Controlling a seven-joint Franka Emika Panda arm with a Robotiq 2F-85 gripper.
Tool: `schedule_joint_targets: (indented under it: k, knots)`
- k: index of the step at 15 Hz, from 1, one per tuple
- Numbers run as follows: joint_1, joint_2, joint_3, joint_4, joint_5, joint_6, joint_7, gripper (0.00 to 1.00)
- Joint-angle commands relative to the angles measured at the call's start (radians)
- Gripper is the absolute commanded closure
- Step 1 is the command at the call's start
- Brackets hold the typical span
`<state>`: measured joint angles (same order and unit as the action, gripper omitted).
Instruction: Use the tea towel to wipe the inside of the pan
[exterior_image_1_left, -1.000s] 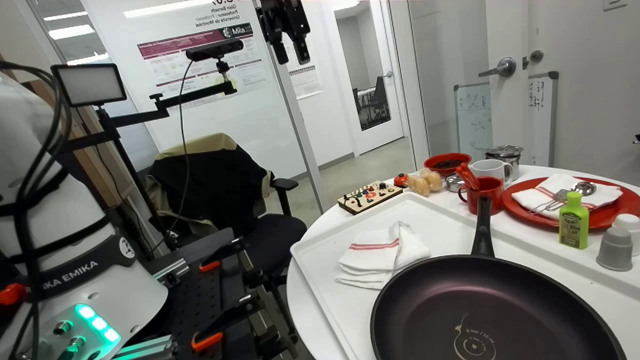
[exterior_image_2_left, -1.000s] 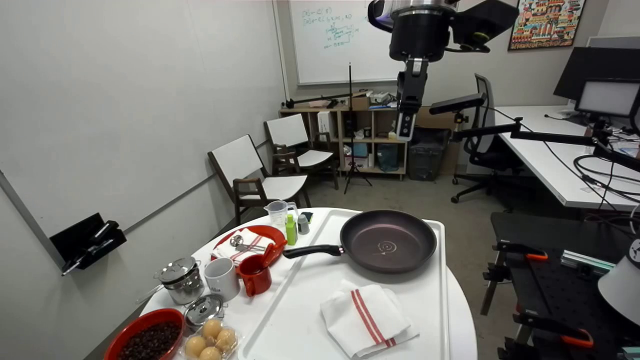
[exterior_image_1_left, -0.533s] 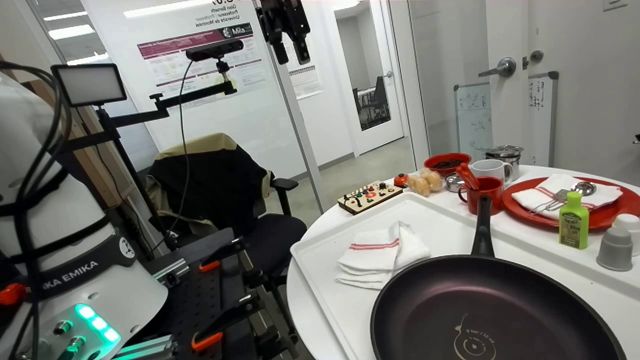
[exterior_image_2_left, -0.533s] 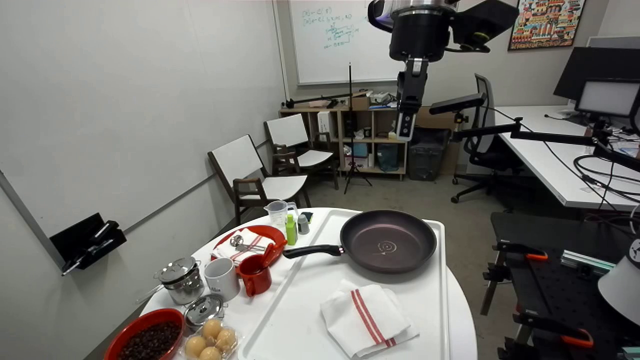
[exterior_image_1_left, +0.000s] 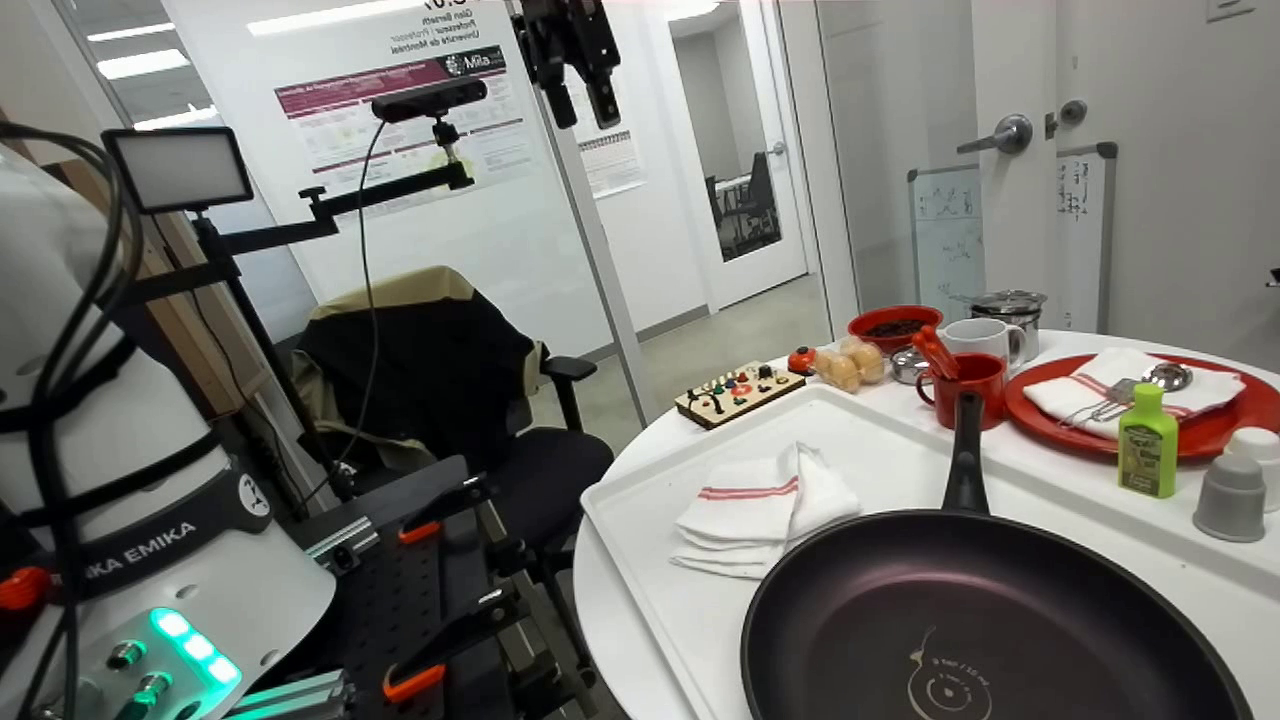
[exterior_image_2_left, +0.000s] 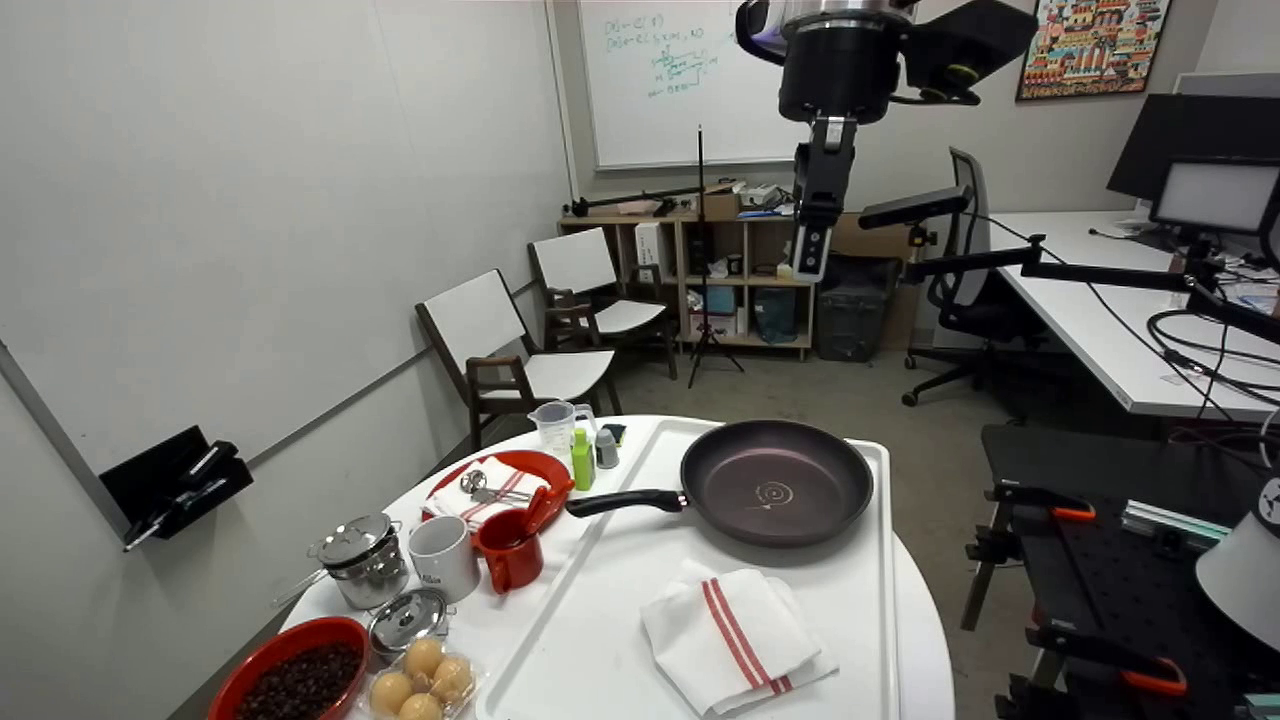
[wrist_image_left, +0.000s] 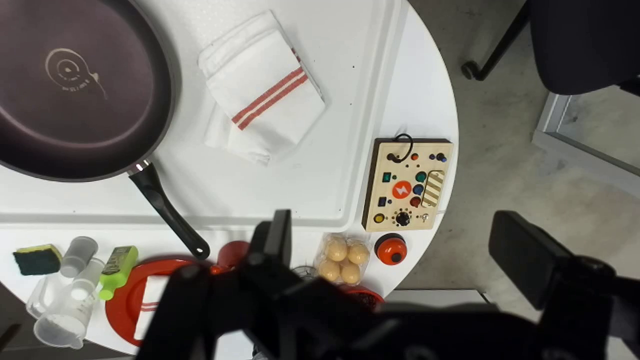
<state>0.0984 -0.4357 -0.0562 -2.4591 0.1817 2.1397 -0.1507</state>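
The black frying pan (exterior_image_1_left: 900, 640) lies on the white tray, its handle pointing to the table items; it also shows in an exterior view (exterior_image_2_left: 776, 480) and in the wrist view (wrist_image_left: 100, 117). A folded white tea towel with red stripes (exterior_image_1_left: 745, 510) lies on the tray beside the pan; it also shows in an exterior view (exterior_image_2_left: 725, 630) and in the wrist view (wrist_image_left: 265, 95). The pan interior holds no cloth. My gripper (exterior_image_1_left: 584, 110) hangs high above the table, fingers apart and empty; it also shows in an exterior view (exterior_image_2_left: 812, 255) and in the wrist view (wrist_image_left: 395, 237).
The raised-rim tray (exterior_image_2_left: 600, 600) covers much of the round table. A red plate (exterior_image_1_left: 1040, 420) with another striped towel, a red mug (exterior_image_1_left: 975, 390), a green bottle (exterior_image_1_left: 1147, 445), a bowl (exterior_image_2_left: 250, 665), eggs (wrist_image_left: 340, 260) and a button board (wrist_image_left: 407, 187) stand around it.
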Motion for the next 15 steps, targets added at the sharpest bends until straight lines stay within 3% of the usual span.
schedule_joint_targets:
  k: [1,10,15]
  knots:
    - [-0.012,-0.002,0.01,0.001,0.006,-0.003,-0.004,0.0]
    - [-0.002,0.055,0.008,0.045,0.012,-0.002,-0.038,0.0]
    - [-0.013,0.172,0.03,0.114,-0.023,-0.021,-0.017,0.0]
